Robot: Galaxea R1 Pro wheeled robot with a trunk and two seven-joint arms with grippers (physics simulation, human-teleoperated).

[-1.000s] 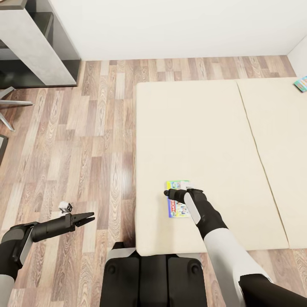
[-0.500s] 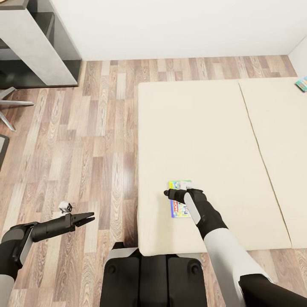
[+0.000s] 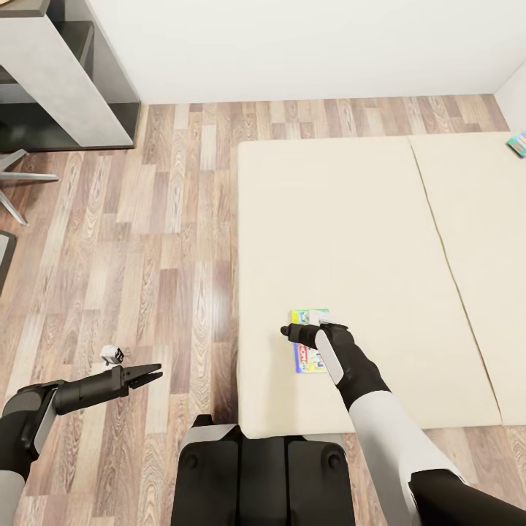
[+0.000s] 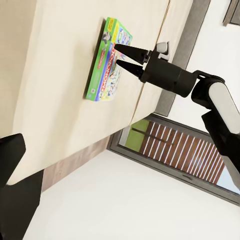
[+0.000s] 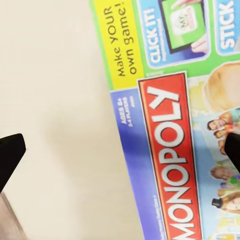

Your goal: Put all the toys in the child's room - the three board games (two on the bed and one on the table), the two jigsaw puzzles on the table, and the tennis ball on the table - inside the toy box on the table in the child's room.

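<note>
Head view: the bed (image 3: pixel 351 241) serves as reference. A board game (image 3: pixel 307 351) lies flat on the mattress near the bed's front left corner. The right gripper (image 3: pixel 286 332) hangs directly above it, fingers spread apart with nothing between them; the left wrist view confirms the open jaws just over the box (image 4: pixel 107 60), though contact cannot be judged. The printed lid (image 5: pixel 175 125) lies close beneath the right wrist camera. A second board game (image 3: pixel 518 143) sits at the bed's far right edge. The left gripper (image 3: pixel 150 377) hovers over the wood floor (image 3: pixel 146 241) left of the bed, slightly open, holding nothing.
</note>
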